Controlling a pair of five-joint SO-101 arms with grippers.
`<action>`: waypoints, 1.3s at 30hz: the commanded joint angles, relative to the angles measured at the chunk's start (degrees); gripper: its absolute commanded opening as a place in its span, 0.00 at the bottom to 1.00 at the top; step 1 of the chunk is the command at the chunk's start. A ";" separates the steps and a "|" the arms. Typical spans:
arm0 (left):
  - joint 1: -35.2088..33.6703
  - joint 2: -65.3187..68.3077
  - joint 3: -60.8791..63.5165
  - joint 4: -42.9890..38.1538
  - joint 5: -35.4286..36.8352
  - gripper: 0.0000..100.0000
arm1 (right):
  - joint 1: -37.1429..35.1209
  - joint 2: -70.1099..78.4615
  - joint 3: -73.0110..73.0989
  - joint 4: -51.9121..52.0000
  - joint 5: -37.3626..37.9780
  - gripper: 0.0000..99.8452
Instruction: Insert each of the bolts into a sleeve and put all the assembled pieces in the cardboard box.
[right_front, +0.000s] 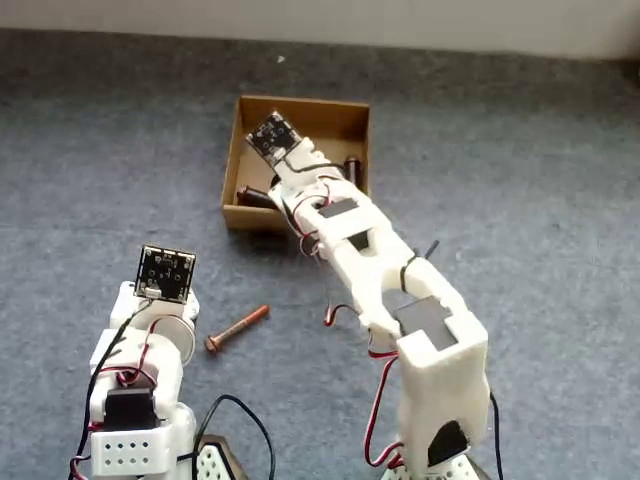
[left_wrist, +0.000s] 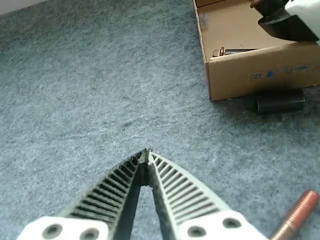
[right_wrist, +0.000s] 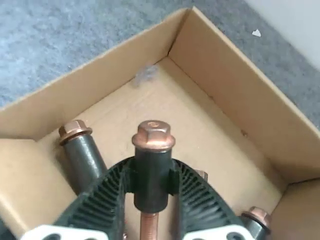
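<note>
My right gripper (right_wrist: 151, 169) hangs inside the cardboard box (right_front: 352, 122), shut on a dark sleeve with a copper bolt through it (right_wrist: 152, 150). Three more assembled pieces lie in the box, two beside it (right_wrist: 82, 150) and one in the corner (right_wrist: 256, 218). A bare copper bolt (right_front: 237, 328) lies on the carpet in front of the box, just right of my left arm (right_front: 150, 340). My left gripper (left_wrist: 146, 154) is shut on nothing, low over the carpet. An empty dark sleeve (left_wrist: 280, 102) lies against the box's outer front wall (left_wrist: 260, 72).
Grey carpet (right_front: 520, 180) covers the whole table, with free room left and right of the box. The right arm's red and black cables (right_front: 335, 312) hang close to the loose bolt. The right arm's dark jaw (left_wrist: 287, 22) shows over the box in the left wrist view.
</note>
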 joint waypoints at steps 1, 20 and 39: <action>-0.57 -0.48 0.75 -0.35 -0.62 0.02 | -0.13 0.13 -1.98 -1.10 1.32 0.05; -0.75 -0.48 0.92 -0.53 -0.62 0.02 | -0.31 -0.22 -23.69 40.92 1.23 0.12; -7.96 -0.57 -0.75 -0.70 -0.44 0.02 | -8.31 0.22 -53.14 86.37 1.05 0.12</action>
